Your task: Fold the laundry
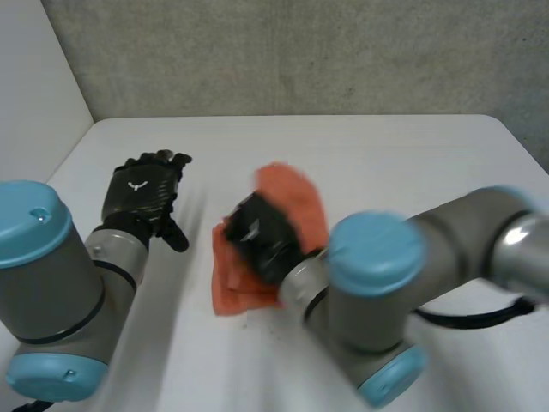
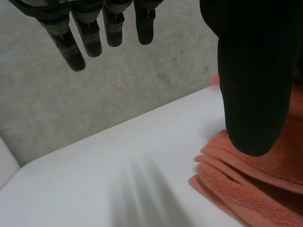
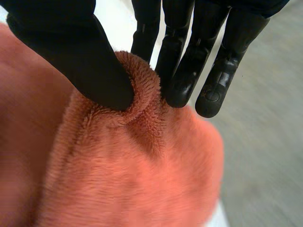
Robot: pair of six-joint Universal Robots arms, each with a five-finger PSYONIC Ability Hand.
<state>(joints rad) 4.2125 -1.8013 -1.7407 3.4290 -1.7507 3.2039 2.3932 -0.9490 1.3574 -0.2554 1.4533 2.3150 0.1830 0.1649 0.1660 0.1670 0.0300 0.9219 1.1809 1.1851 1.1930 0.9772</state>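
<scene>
Orange towel (image 1: 296, 196) near the middle of the white table (image 1: 403, 154). Lies flat in stacked layers at the end nearer the camera, its edges stepped one over another (clearest in the left wrist view, where the plush towel (image 2: 246, 189) rests on the table (image 2: 118, 179)). Rises at the far end in a lifted flap, humped above the flat part.

Over its middle, the right hand (image 1: 260, 233), reaching in from the right arm (image 1: 403, 275). Clamped on the cloth: in the right wrist view, thumb (image 3: 80, 61) pressed against the fingertips (image 3: 182, 90), with a rolled rim of the towel (image 3: 132, 179) pinched between them. Thick pile bunched up just below that pinch.

Beside the towel's left edge and apart from it, the left hand (image 1: 141, 196), held over bare table at the end of the left arm (image 1: 51, 283). Fingers (image 2: 90, 38) straight, set well away from the thumb (image 2: 255, 71), nothing between them. Layered towel edge just beyond that thumb in the left wrist view.

Behind the table's far edge, a grey wall (image 1: 300, 51).
</scene>
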